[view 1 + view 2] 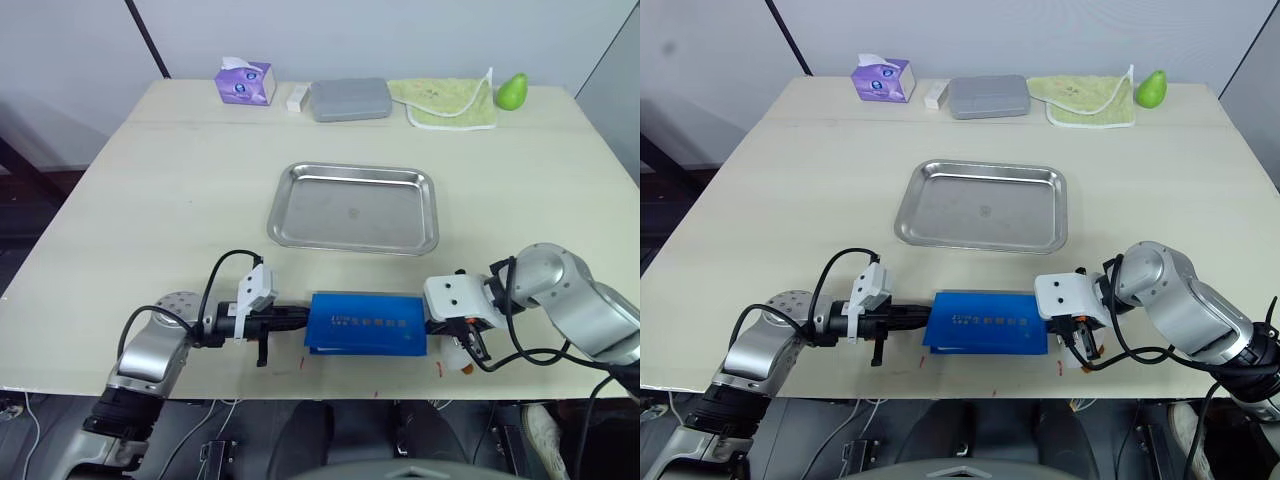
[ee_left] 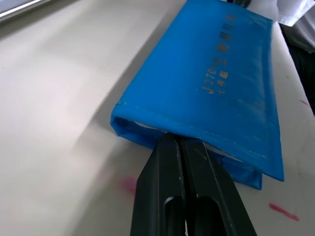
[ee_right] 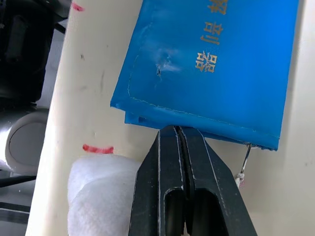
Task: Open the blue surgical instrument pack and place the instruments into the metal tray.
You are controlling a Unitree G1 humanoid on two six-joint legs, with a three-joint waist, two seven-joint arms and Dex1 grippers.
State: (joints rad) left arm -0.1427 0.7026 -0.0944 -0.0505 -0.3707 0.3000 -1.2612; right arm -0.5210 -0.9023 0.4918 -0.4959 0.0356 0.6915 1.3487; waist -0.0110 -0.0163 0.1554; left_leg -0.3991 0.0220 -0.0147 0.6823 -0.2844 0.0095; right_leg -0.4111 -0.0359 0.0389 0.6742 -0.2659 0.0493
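Flat, bright-blue surgical instrument pack with gold lettering lies closed near the front edge of the pale tabletop | left gripper, black fingers pressed together, noses its stitched end | right gripper, likewise closed, meets the opposite end | shiny rimmed metal tray sits mid-table.

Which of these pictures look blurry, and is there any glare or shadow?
Left wrist view: the black fingers up close look soft, the blue pack sharper. Right wrist view: white padding is blurred. Left eye view: the metal tray shines softly, and the pack casts a thin shadow.
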